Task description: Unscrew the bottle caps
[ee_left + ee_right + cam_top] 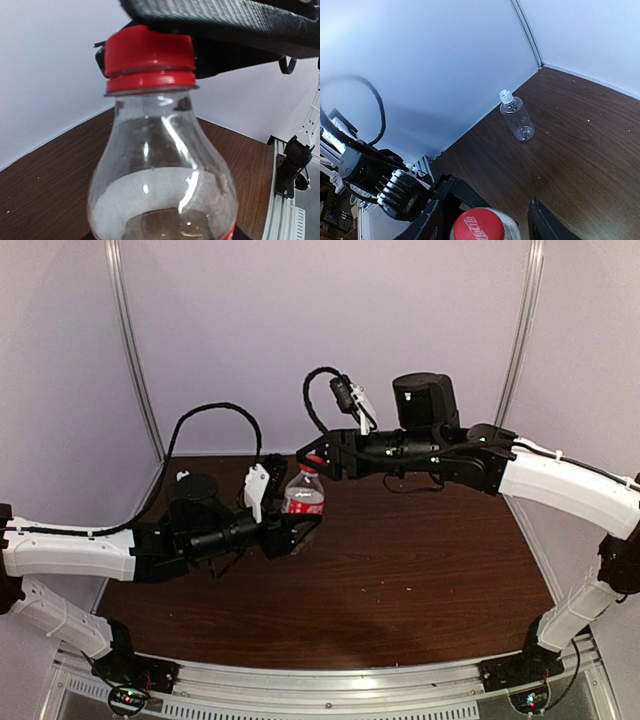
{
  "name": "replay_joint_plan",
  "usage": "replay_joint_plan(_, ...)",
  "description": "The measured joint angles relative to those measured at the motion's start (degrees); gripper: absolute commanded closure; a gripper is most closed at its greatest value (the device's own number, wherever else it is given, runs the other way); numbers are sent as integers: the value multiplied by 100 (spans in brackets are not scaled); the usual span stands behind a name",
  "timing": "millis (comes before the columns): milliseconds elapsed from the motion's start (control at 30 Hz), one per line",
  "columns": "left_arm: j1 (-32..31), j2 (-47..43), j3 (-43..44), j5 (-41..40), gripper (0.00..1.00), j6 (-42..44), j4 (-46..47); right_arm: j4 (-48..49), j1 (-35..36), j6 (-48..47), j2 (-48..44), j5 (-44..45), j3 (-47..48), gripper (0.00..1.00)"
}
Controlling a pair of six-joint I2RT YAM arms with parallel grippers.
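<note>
Right wrist, not left, shows white-capped bottle [518, 121]

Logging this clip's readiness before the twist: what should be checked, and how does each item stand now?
1. Left gripper grips the red-label bottle: ok.
2. Red cap on the neck: ok.
3. Right gripper straddles the cap: ok.
4. Right fingers clamped on the cap: not ok, a gap shows.
5. White-capped bottle sits apart from both arms: ok.
</note>
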Motion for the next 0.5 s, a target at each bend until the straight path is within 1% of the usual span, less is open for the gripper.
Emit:
replay_joint_plan(133, 0, 0, 0, -15, 70, 26, -4, 17, 0, 2, 0, -50, 0, 52)
replay_joint_plan(367, 0, -2, 0, -39, 71, 44, -7, 120, 0, 28, 0, -160, -15, 51)
replay_joint_plan(500, 0, -13, 0, -48, 70, 46, -9, 142, 0, 28, 0, -166, -44, 48)
